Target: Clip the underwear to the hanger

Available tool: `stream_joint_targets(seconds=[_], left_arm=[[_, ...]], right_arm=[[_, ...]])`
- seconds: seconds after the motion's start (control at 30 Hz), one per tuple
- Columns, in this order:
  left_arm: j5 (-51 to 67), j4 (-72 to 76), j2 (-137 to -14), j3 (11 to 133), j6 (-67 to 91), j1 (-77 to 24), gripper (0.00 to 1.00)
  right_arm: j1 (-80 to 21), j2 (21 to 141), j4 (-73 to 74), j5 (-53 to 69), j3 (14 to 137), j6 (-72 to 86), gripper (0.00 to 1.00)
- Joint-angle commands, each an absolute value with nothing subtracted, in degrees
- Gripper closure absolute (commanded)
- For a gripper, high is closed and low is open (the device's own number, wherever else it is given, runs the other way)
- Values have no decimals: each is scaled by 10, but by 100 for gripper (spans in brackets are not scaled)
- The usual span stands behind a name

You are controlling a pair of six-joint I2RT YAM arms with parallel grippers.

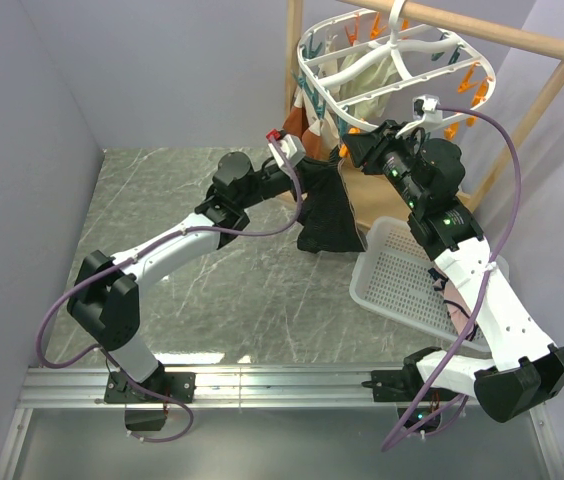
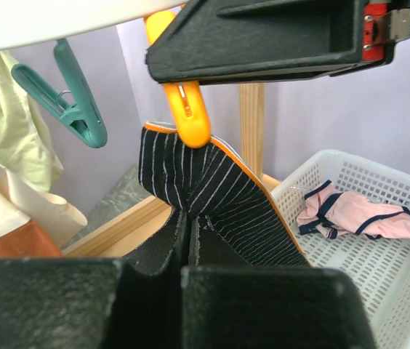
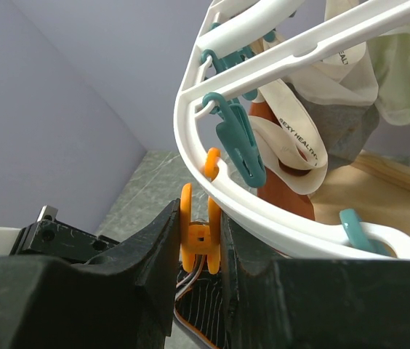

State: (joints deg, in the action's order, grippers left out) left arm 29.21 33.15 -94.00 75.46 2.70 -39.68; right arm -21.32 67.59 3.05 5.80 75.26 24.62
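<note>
Closest to the lens in the left wrist view is the left gripper [image 2: 189, 243], its jaws pressed together on the underwear [image 2: 205, 182]. The fabric is black with fine light stripes and has an orange edge along a pale waistband. An orange clip [image 2: 187, 116] touches this upper edge, but I cannot tell if it bites the fabric. A teal clip [image 2: 74, 109] hangs apart at the left, and a pink cloth [image 2: 358, 218] lies in the white basket [image 2: 387, 291]. In the right wrist view the right gripper [image 3: 201, 251] pinches the orange clip [image 3: 201, 233] between its jaws, just under the rim of the white hanger [image 3: 263, 211]. A white band [image 3: 299, 131] among the hung clothes reads "SEXY HEALTHY". In the top view the left gripper [image 1: 297, 168] and the right gripper [image 1: 357, 148] meet below the hanger [image 1: 314, 78], which hangs from a wooden rail [image 1: 492, 35]. The underwear [image 1: 327, 215] hangs down as a dark fold, just beside the basket [image 1: 392, 285].
</note>
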Motion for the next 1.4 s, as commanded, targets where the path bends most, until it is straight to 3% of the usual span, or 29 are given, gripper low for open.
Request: stream_joint_targets(seconds=[0.0, 1.07, 1.37], left_arm=[[301, 365, -930, 781, 38, -394, 100], [303, 366, -969, 846, 52, -405, 100], [299, 371, -975, 855, 50, -406, 100]], right_arm=[[-215, 663, 40, 95, 748, 246, 100], [-217, 681, 36, 112, 759, 265, 100], [-216, 686, 43, 110, 766, 261, 89]])
